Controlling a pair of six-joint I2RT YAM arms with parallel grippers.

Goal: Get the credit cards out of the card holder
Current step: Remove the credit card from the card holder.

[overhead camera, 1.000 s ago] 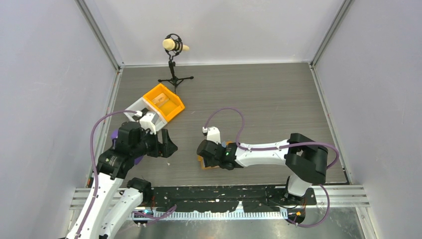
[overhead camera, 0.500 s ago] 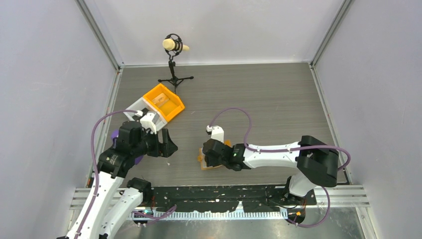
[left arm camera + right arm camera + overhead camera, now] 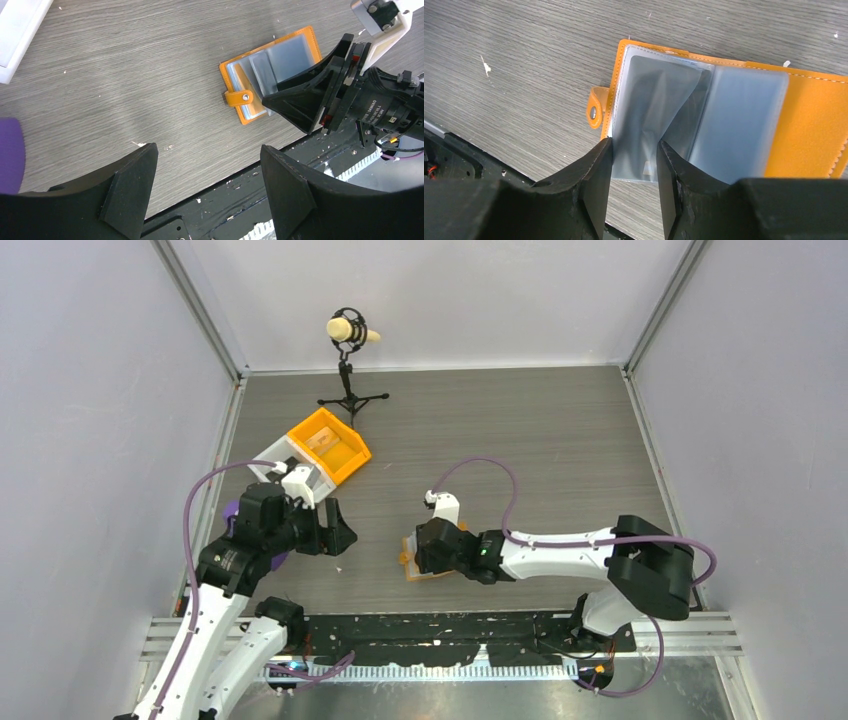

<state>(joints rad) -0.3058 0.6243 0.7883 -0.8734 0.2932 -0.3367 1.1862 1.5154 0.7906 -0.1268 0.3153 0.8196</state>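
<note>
Far left, at the edge of the desk: a purple object, too hidden under the left arm to identify. Just behind it, a white bin touching an orange bin, with a microphone on a stand further back, near the rear wall.

Next, the left tool: spread wide, gripping nothing, hovering over bare wood grain, well apart from the card holder and pointing towards it.

Right of centre, near the front edge of the desk: the card holder lying flat and open, orange rim around cloudy blue-grey sleeves, snap tab sticking out from the side that faces the left arm. Inside the sleeves, no credit cards to be made out through the plastic, none out of the holder. One sleeve leaf on the tab side creased and lifted at an angle.

Over that half, the right tool: lowered onto the holder, jaws only narrowly apart, the near end of the tab-side sleeve sitting in the gap, one of the fingers against each side. Cannot tell whether clamped on the sleeve or merely bracketing it.
</note>
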